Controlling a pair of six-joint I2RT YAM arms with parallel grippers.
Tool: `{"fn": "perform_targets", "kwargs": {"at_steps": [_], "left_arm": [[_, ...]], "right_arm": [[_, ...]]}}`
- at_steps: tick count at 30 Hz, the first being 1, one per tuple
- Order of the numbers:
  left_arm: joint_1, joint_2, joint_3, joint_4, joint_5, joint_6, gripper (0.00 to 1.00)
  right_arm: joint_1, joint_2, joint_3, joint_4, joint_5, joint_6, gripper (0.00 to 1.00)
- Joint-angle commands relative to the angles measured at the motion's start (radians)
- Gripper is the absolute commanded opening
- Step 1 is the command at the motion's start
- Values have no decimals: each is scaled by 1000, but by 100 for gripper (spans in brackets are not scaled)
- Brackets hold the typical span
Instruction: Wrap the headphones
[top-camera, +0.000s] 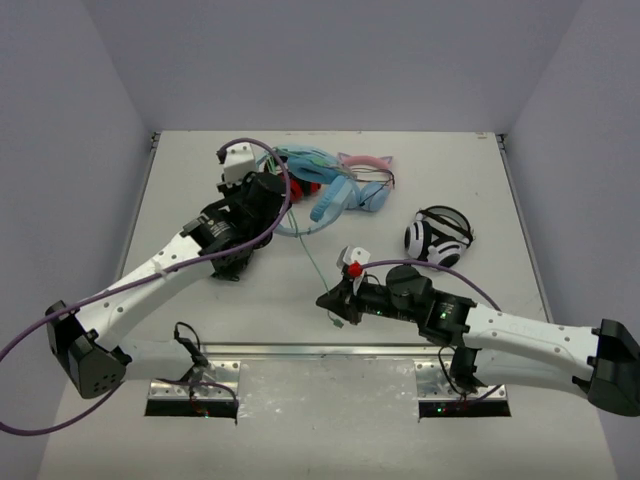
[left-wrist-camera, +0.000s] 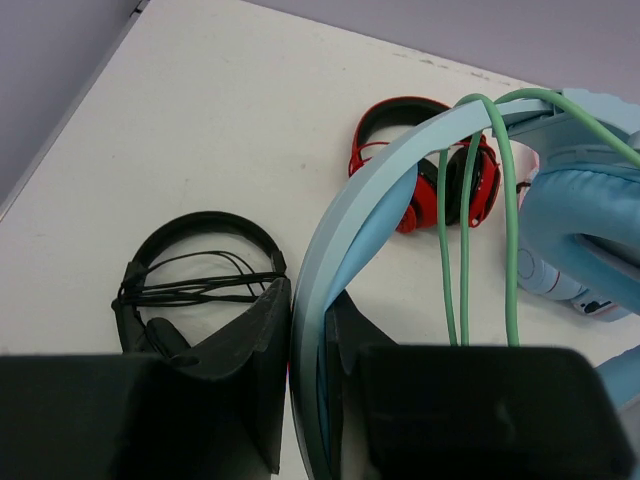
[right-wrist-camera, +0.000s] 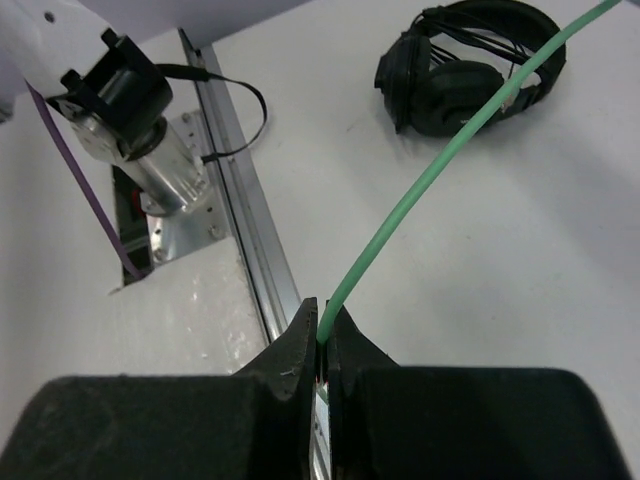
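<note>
Left tool (left-wrist-camera: 310, 310) clamping headphones (left-wrist-camera: 395, 165) headband, right tool (right-wrist-camera: 322, 335) pinching cable (right-wrist-camera: 440, 172), earcups partly cropped

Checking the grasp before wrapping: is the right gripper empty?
No, the right gripper is shut on the thin mint-green headphone cable.

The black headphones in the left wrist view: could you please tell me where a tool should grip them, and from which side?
Probably the headband's crown, from straight above, tool straddling the band: the black headphones lie flat on the table, that arc is thin and open, and the wound cable crosses nearer the earcups.
</note>
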Motion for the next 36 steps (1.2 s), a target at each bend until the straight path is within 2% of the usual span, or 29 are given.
{"fn": "perform_targets", "kwargs": {"at_steps": [1,8,14,16,22,24,31,36], "left_arm": [[-12,40,31,151,17,24,0],[-61,77,-130,303,97,120,0],[-122,12,-277,547,291,326,0],[-158,-6,-328,622,333,389,0],[-210,27,-339,607,468,471,0],[-215,40,-345,607,570,475,0],[-216,11,-373,607,749,486,0],[-216,-19,-386,615,851,491,0]], "right_arm": [[8,-28,140,-218,49,-123,1],[8,-23,417,-513,150,-365,1],[8,-8,502,-651,332,-540,1],[8,-8,504,-659,395,-586,1],[8,-23,499,-668,453,-680,1],[8,-17,499,-670,470,-704,1],[-22,-31,458,-601,474,-731,1],[-119,-61,439,-558,385,-691,1]]}}
